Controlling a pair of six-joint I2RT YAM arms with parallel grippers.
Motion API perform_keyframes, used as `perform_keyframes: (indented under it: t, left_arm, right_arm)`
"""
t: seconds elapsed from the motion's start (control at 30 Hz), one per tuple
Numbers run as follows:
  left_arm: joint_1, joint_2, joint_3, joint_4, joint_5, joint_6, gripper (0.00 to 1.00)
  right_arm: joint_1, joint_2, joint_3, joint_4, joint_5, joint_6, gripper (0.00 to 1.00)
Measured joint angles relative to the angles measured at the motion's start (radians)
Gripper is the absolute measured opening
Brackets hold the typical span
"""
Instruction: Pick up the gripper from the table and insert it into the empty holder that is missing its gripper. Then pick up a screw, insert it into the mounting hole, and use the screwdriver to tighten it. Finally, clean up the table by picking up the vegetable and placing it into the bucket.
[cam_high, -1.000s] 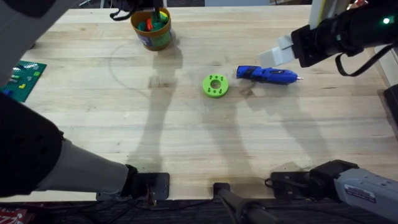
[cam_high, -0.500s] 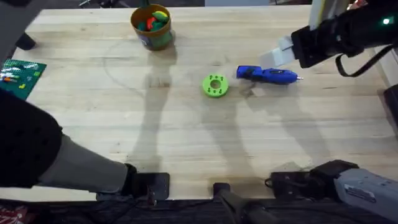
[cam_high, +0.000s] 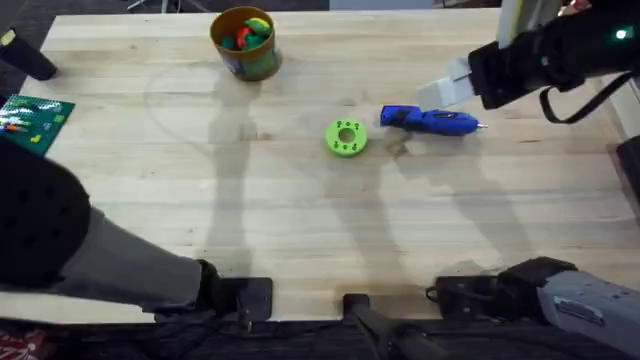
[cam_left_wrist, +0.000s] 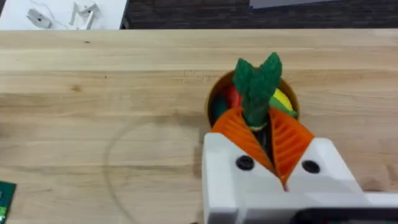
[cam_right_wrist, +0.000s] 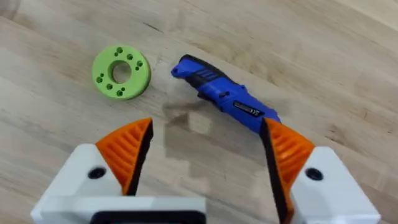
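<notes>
Arms first: in the overhead view the left arm (cam_high: 70, 255) rises close under the camera as a large dark and grey mass at the lower left, blurred, and its far end is cut off by the frame edge. The left wrist view shows the left gripper (cam_left_wrist: 264, 134) with its orange ribbed pads (cam_left_wrist: 239, 134) pressed close around a green leafy vegetable top (cam_left_wrist: 256, 87), which stands upright between them – the lower part of the vegetable is hidden behind the pads. Just past the fingers stands the bucket (cam_left_wrist: 214, 102); the gripper covers most of it, and red and yellow pieces show inside. From above, the bucket (cam_high: 243, 62) stands near the far edge of the table (cam_high: 300, 220), left of the middle, with coloured pieces in it. The right arm (cam_high: 550, 55) reaches in from the far right, dark, with a grey-white part toward the screwdriver. In the right wrist view the right gripper (cam_right_wrist: 205, 155) is spread wide and holds nothing; the white finger bodies are cut off by the frame. The screwdriver (cam_right_wrist: 224, 99) lies flat on the wood between and beyond the pads, its thin tip hidden behind the one orange pad. From above its silver tip points right – the screwdriver (cam_high: 430, 120) lies just right of a lime-green disc (cam_high: 346, 138) with small holes, not touching it. A green board (cam_high: 30, 122) lies at the left edge, partly cut off.
</notes>
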Motion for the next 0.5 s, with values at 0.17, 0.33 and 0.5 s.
perform_keyframes:
  t: [0.17,0.33,0.5]
  left_arm:
    - [0.000,0.092,0.036,0.008,0.020,0.011,0.038]
    - [0.000,0.222,0.112,-0.011,0.047,0.012,0.038]
    - [0.000,0.293,0.149,-0.060,0.051,0.014,0.038]
  right_arm:
    - [0.000,0.000,0.000,0.000,0.000,0.000,0.987]
    - [0.000,0.000,0.000,0.000,0.000,0.000,0.987]
    - [0.000,0.000,0.000,0.000,0.000,0.000,0.987]
